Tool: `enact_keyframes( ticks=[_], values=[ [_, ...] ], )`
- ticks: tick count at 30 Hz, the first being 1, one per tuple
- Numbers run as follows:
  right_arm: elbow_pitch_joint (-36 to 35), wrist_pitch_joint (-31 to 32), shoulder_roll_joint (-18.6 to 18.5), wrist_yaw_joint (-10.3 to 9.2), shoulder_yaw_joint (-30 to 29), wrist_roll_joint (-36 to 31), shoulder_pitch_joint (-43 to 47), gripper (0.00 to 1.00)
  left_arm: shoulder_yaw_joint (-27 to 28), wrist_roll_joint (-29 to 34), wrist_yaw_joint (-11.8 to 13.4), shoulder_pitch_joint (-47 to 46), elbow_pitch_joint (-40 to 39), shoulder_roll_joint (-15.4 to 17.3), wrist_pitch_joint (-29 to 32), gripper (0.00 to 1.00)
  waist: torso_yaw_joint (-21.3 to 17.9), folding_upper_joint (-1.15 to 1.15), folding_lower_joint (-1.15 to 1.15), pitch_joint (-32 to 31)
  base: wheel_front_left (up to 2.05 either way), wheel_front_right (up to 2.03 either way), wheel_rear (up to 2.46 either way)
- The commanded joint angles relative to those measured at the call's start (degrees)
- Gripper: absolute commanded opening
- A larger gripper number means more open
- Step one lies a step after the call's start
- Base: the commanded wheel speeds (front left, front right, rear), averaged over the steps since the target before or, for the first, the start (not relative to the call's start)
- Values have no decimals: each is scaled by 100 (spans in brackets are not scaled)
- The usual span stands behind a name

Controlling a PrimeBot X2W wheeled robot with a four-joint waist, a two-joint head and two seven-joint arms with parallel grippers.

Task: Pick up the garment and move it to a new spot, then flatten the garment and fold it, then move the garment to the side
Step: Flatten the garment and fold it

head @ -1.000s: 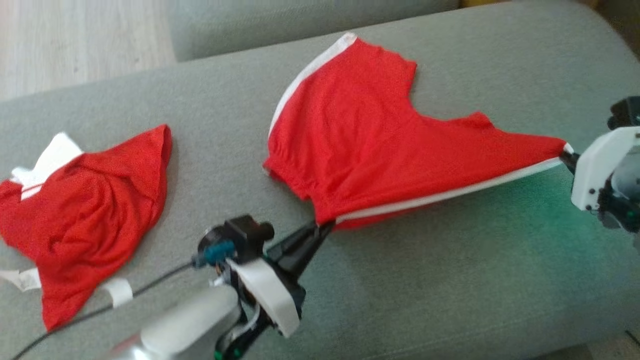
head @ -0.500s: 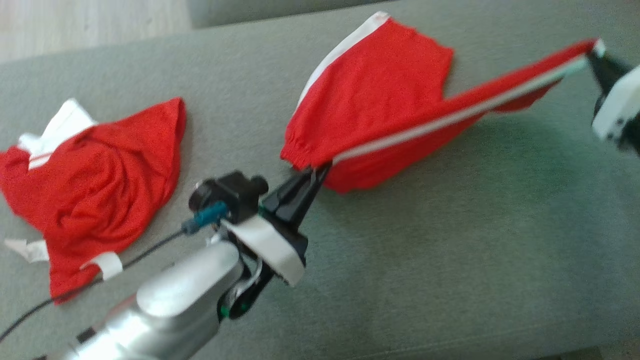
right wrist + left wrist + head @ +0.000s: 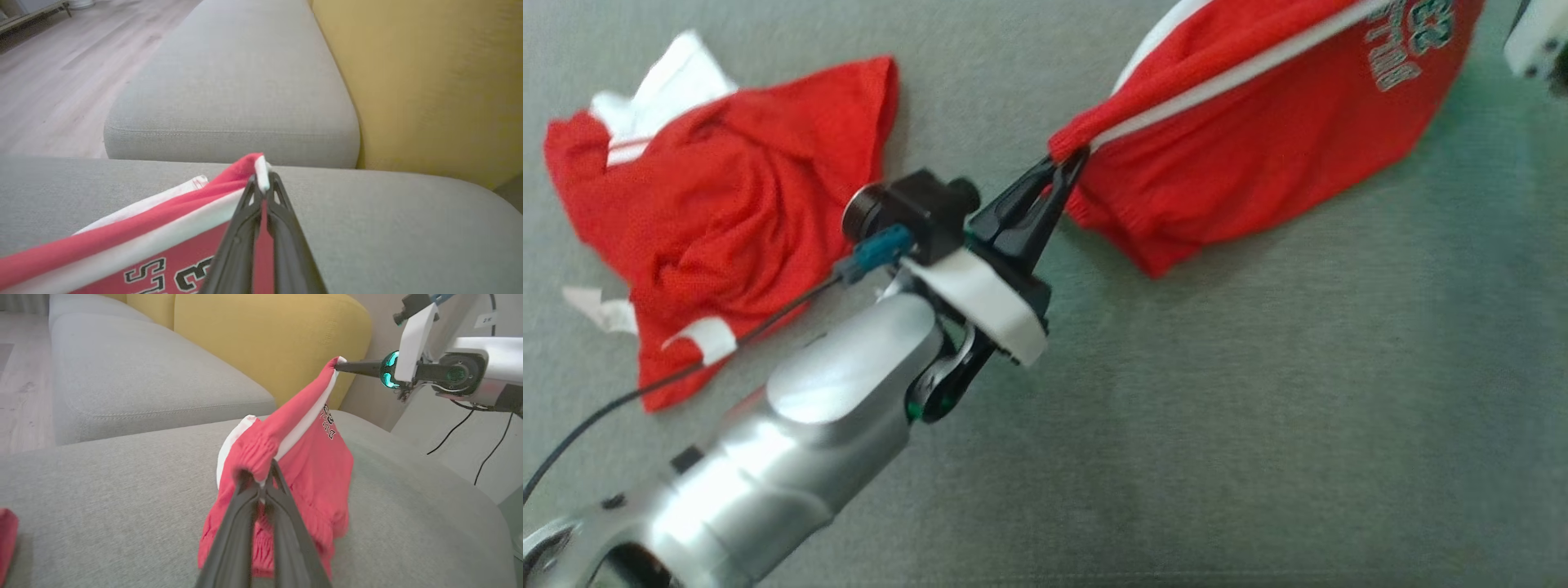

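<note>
The left end effector (image 3: 1068,162) is pinched tight on the gathered waistband corner of the red shorts (image 3: 1258,147). The right end effector (image 3: 263,181) clamps the far white-striped corner. The shorts hang stretched between them over the grey sofa cushion (image 3: 1258,425). A crumpled red garment (image 3: 727,212) lies well apart on the left.

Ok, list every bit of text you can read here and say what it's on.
"S" and "3": outlined print on the red shorts, cut off at the right wrist view's bottom edge.
The same print in the head and left wrist views: blurred or too small to read.
White label on the pale wall: too small to read.
</note>
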Motion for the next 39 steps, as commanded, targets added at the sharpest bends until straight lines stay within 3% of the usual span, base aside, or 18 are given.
enact_keyframes(
  ticks=[1, 15, 16, 17, 18, 20, 30, 39],
  values=[
    [-22, -82, 7, 17, 16, -103, -234, 0, 228, 48, -55, -279, -51, 16, -53, 0, 325, 0, -2, 344, 0, 0, 0],
    [1268, -558, 155, 17, -189, -706, -1103, 0, 149, 149, -377, -662, 566, -639, -219, 0, 864, 0, -2, 751, 0, 0, 0],
    [1324, -582, 156, 17, -200, -730, -1127, 12, 138, 152, -401, -662, 607, -668, -227, 0, 882, 0, -2, 759, 0, 0, 0],
    [1372, -622, 154, 17, -199, -774, -1146, 100, 116, 150, -428, -660, 652, -694, -227, 0, 896, 0, -2, 768, 0, 0, 0],
    [1418, -658, 152, 17, -213, -807, -1163, 100, 91, 135, -457, -656, 702, -720, -208, 0, 909, 0, -2, 778, 0, 0, 0],
    [1479, -774, 157, 17, -255, -851, -1191, 100, 86, 134, -461, -666, 794, -762, -217, 100, 924, 0, -2, 784, 0, 0, 0],
    [1635, -1161, 289, 17, -644, -690, -1027, 100, 385, 223, -309, -569, 974, -700, -346, 100, 711, 0, -2, 386, 0, 0, 0],
    [712, -1985, 655, 17, -475, 169, -214, 100, 1398, 760, 354, -62, 378, -235, -373, 100, 252, 0, -2, -372, 0, 0, 0]
  ],
)
